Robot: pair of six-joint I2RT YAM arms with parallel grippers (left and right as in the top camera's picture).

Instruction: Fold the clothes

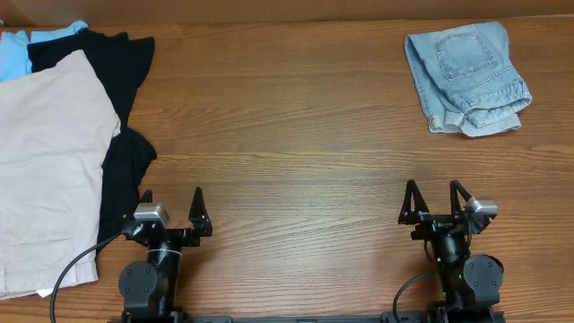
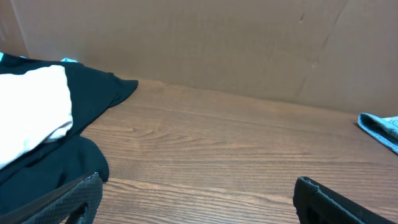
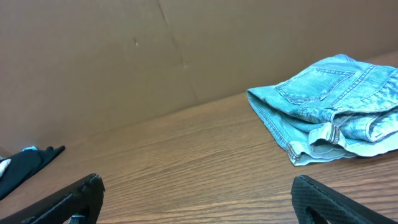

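A pile of clothes lies at the table's left edge: a pale beige garment [image 1: 45, 152] [image 2: 31, 112] on top of a black one [image 1: 121, 175] [image 2: 93, 93], with a sky-blue piece [image 1: 36, 43] behind. Folded faded denim shorts [image 1: 466, 79] [image 3: 329, 106] sit at the far right. My left gripper [image 1: 170, 202] [image 2: 198, 186] stands open over bare wood near the front edge, just right of the black cloth. Also at the front, well short of the denim, my right gripper [image 1: 436, 196] [image 3: 198, 186] is open, nothing between its fingers.
A brown cardboard wall [image 2: 217, 43] [image 3: 124, 56] runs along the table's far edge. The wooden tabletop [image 1: 287, 144] stretches between the pile and the denim. A black cable [image 1: 67, 278] loops by the left arm's base.
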